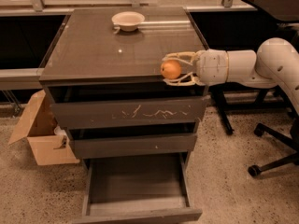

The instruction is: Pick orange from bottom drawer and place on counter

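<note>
Gripped the small round orange fruit in the pale two-finger gripper, clamped tight, with the glossy grey-brown counter edge just beneath the jaws. Needed carrying beyond the fingertips, lowering, then gentle release.

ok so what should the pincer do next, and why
Probably carry the orange a little further in over the counter, then lower it. The pincer is shut on the orange close to the counter's front edge, so letting go here might let it roll off.
</note>
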